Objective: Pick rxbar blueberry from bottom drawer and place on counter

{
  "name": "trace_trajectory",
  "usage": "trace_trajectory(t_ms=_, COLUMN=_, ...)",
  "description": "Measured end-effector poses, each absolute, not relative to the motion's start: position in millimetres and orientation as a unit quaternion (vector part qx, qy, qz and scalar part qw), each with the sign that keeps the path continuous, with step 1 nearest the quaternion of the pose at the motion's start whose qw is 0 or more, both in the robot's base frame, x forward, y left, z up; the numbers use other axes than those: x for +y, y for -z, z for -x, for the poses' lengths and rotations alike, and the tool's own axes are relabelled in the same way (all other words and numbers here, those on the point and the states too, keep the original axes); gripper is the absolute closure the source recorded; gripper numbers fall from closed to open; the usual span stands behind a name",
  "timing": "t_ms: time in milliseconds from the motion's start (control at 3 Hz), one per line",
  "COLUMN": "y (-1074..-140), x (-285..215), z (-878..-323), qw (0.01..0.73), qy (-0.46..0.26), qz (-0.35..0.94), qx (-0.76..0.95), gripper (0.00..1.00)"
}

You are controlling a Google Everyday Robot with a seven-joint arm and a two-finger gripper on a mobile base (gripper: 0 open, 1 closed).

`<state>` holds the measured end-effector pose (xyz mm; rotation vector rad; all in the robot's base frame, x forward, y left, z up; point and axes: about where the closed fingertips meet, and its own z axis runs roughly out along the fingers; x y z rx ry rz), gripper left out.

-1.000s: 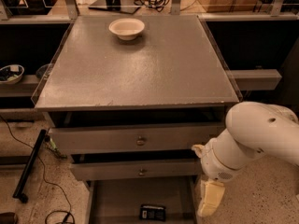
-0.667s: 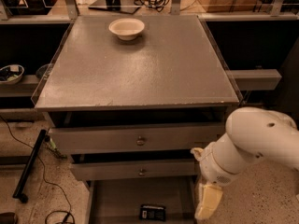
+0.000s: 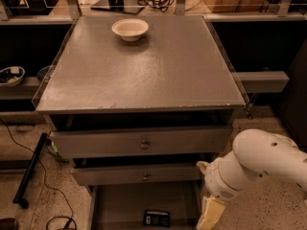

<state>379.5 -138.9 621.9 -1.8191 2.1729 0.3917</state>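
- Lower than a second ago, the white arm (image 3: 259,169) has sunk toward the near edge of the scene at the right of the cabinet; nothing else has shifted.
- The gripper (image 3: 210,214) hangs at the right side of the bottom drawer (image 3: 120,205), partly cut off by the near edge of the view. It is wide open, and it holds nothing that can be seen.
- The rxbar blueberry (image 3: 157,218) lies flat on the floor of the bottom drawer, near its middle, to the left of the gripper and apart from it.
- Both upper drawers, the top drawer (image 3: 144,143) and the middle drawer (image 3: 144,175), are pulled out a little.
- The counter (image 3: 144,75) carries a pale bowl (image 3: 130,29) at its far side.
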Motion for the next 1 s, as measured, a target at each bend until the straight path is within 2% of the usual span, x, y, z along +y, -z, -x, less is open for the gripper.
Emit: trace_trajectory(t_ms=1000, y=-580.3, x=-133.5, z=-378.1, qw=0.121, qy=-0.148, qz=0.614, qx=0.766, gripper=0.00)
